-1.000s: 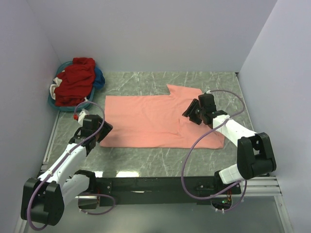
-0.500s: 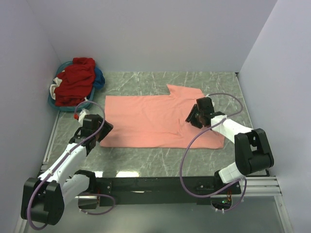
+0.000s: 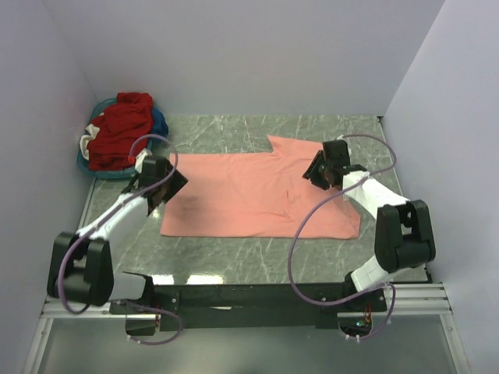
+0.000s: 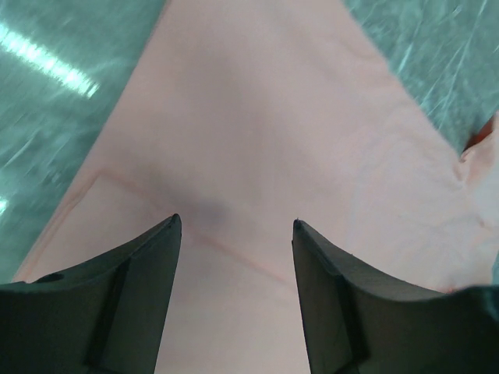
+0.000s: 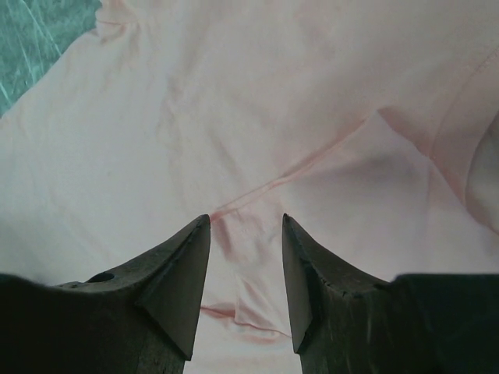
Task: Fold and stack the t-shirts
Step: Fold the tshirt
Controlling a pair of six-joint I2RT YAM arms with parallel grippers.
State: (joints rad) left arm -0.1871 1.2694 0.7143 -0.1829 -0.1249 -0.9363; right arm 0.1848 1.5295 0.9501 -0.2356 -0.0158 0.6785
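Observation:
A pink t-shirt [image 3: 249,195] lies spread flat on the green marble table [image 3: 226,128]. My left gripper [image 3: 164,185] is open over the shirt's left edge. In the left wrist view its jaws [image 4: 235,224] stand wide apart above the pink cloth [image 4: 257,117], with a seam running between them. My right gripper [image 3: 318,169] is open over the shirt's right part, near the sleeve. In the right wrist view its jaws [image 5: 245,220] stand apart just above the cloth [image 5: 257,101], with a seam and a small wrinkle between them. Neither gripper holds anything.
A blue basket [image 3: 84,165] at the far left holds a heap of red clothes [image 3: 121,128], with some blue cloth [image 3: 159,125] and white cloth [image 3: 87,142]. White walls close in the table at the back and on both sides.
My left gripper moved away from me and to the right, from beside the shirt's near left corner to over its left edge. My right gripper moved farther away and slightly right over the shirt.

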